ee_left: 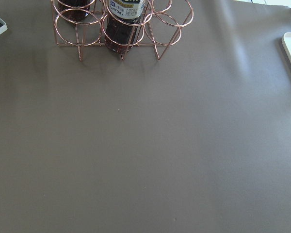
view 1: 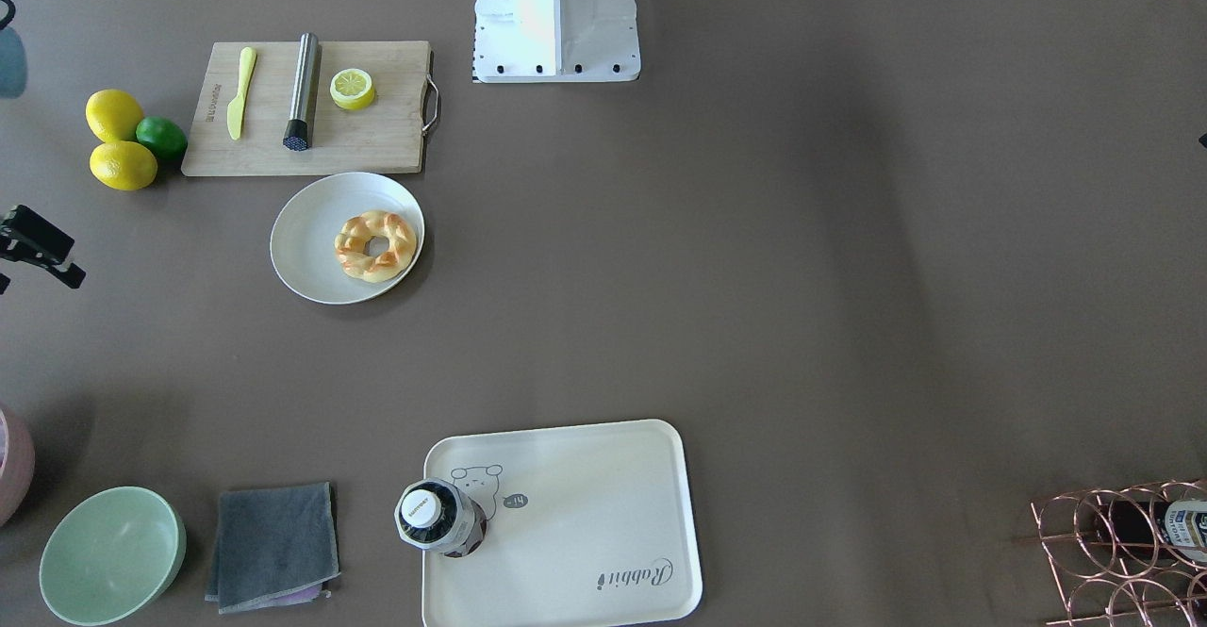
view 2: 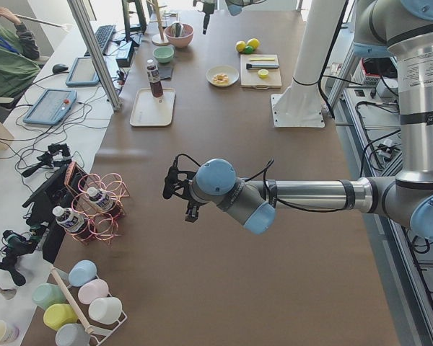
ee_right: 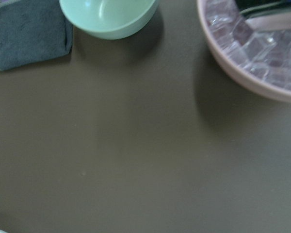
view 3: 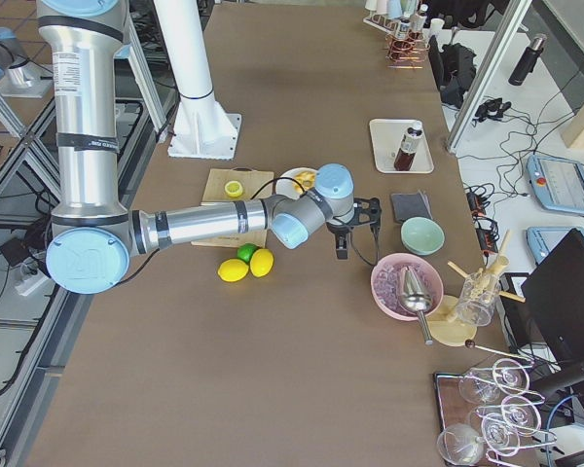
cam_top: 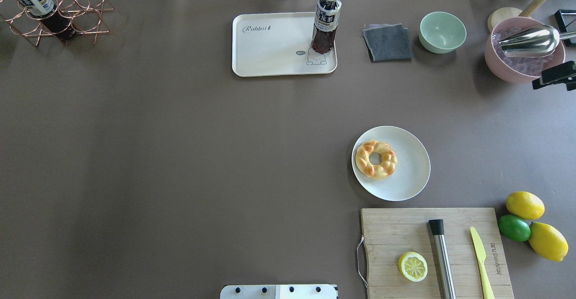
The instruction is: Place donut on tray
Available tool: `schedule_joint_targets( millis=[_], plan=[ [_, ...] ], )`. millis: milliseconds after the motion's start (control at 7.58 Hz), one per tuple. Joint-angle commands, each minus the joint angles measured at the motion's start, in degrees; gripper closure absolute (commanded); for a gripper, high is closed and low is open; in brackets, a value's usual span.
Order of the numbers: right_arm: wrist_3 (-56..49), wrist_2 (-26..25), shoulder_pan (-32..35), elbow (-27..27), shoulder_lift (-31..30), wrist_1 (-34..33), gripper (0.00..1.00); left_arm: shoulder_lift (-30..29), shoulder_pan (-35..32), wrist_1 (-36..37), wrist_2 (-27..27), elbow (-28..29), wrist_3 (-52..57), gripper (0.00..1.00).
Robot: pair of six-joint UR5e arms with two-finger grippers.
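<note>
Tray [view 1: 585,504] nearest; donut [view 1: 355,250] on plate [view 1: 304,240], well apart from right hand [cam_top: 550,78], grip unreadable.

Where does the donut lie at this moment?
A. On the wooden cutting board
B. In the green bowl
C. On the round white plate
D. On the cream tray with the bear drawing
C: the donut rests on the round white plate, on its side toward the table's middle; the tray carries only a bottle.
</note>
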Motion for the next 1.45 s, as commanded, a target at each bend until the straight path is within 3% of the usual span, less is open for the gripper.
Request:
schedule_joint_targets(
  millis=[0,396,528,792,1056,1319],
  plan=[
    [17.46,-12.40,-16.21,5.24,0.32,2.57,0.00,0.13,4.09,-4.15,3.76,0.02,-4.98,0.01],
    [20.75,-19.35,-26.69,5.88,-0.12,2.48,0.04,0.13,8.05,-8.72,7.27,0.02,-10.08,0.01],
    [20.75,-21.28,-28.71,5.88,-0.47,2.48,0.14,0.13,8.06,-9.09,7.37,0.11,-10.53,0.01],
    [21.62,-21.39,-29.52,5.79,-1.79,2.57,0.45,0.04,8.06,-9.09,7.37,0.11,-10.53,0.01],
    [24.87,-21.39,-29.53,6.67,-1.79,2.57,1.00,0.04,8.06,-9.18,7.37,0.02,-10.45,0.01],
    [24.88,-21.47,-29.53,6.67,-1.70,2.57,1.00,0.13,8.06,-9.18,7.37,0.02,-10.45,0.01]
  ],
)
